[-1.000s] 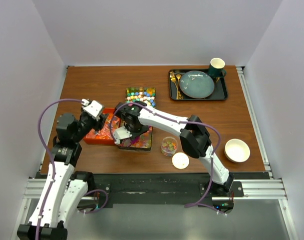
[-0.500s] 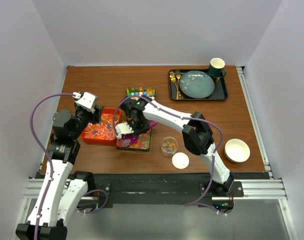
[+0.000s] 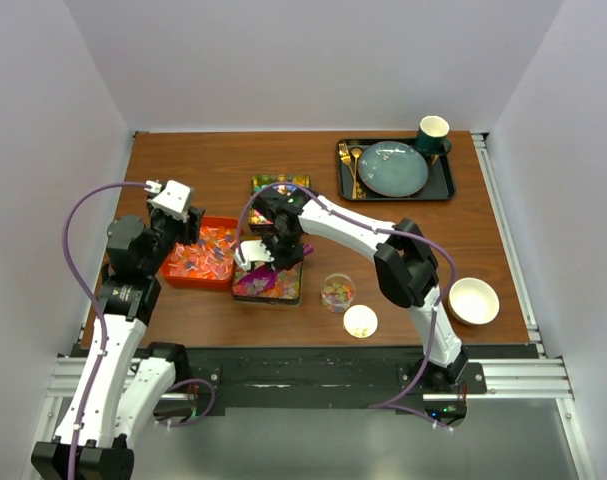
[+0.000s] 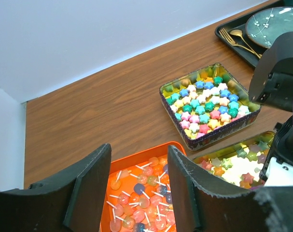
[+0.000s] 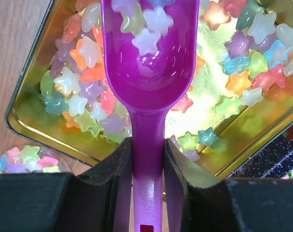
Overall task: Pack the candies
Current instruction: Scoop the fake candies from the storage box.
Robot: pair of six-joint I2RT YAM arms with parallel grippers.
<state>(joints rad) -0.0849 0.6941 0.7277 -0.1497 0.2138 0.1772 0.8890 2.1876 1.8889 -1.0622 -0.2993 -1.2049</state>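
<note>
Scoop (image 5: 148,92) has dipped into the near tin (image 5: 25,113) and now carries star candies (image 5: 146,41), right fingers (image 5: 122,169) pinching its handle; left fingers (image 4: 90,183) spread, pulled back. Jar (image 3: 335,291) next, probably.

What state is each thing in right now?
left gripper: open, empty
right gripper: shut on purple scoop
purple scoop: holds a few star candies
near tin: open, star candies inside
far tin: open, star candies inside
clear cup: uncovered, candies inside
lid: off, beside cup
</note>
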